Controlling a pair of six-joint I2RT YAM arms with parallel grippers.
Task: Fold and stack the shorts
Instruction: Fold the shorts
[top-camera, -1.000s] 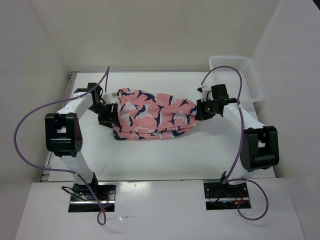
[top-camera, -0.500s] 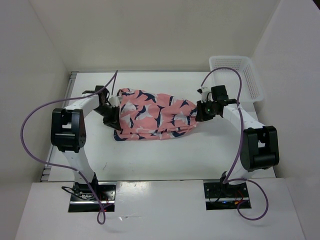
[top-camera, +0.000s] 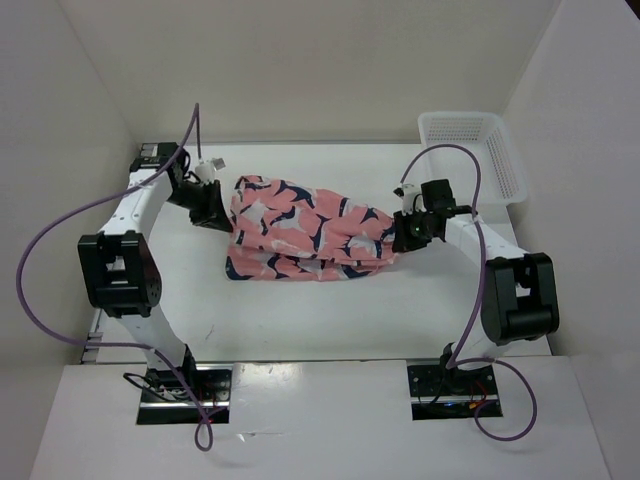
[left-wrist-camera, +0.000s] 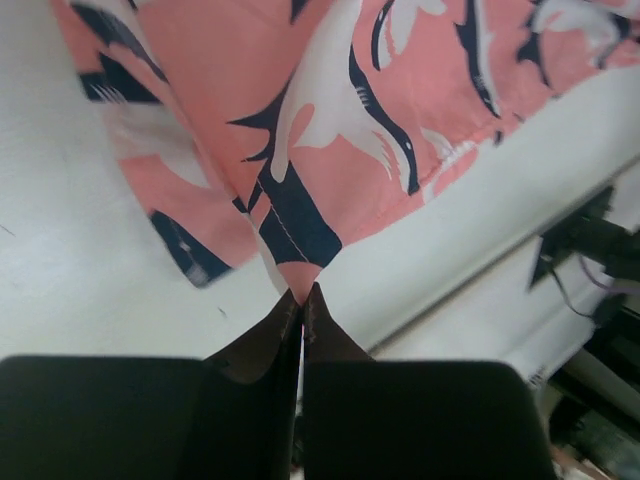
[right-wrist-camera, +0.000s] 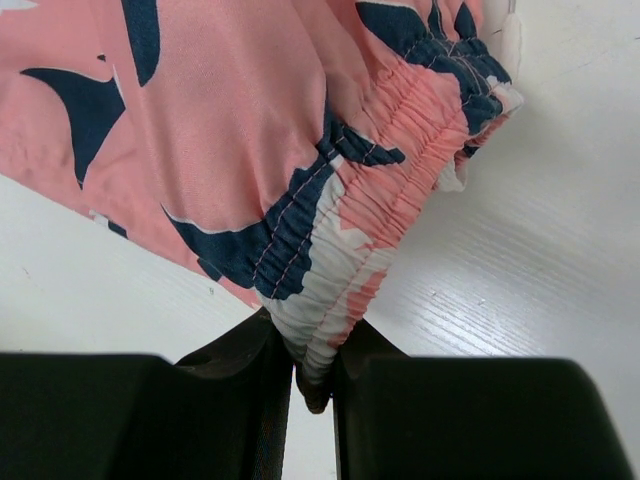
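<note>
white mesh basket (top-camera: 460, 116): far-right table corner, beyond and outboard of right gripper (top-camera: 398, 236), apart from it, alongside right wall.
white table (top-camera: 320, 310): beneath both grippers; fine grain lines visible just beside right gripper, faint dark marks near left gripper (top-camera: 228, 214).
white enclosure walls (top-camera: 300, 70): beyond and outboard of both grippers.
grey rail (top-camera: 92, 338): along left table edge, outboard of left gripper.
white front shelf (top-camera: 320, 420): nearer than both grippers.
</note>
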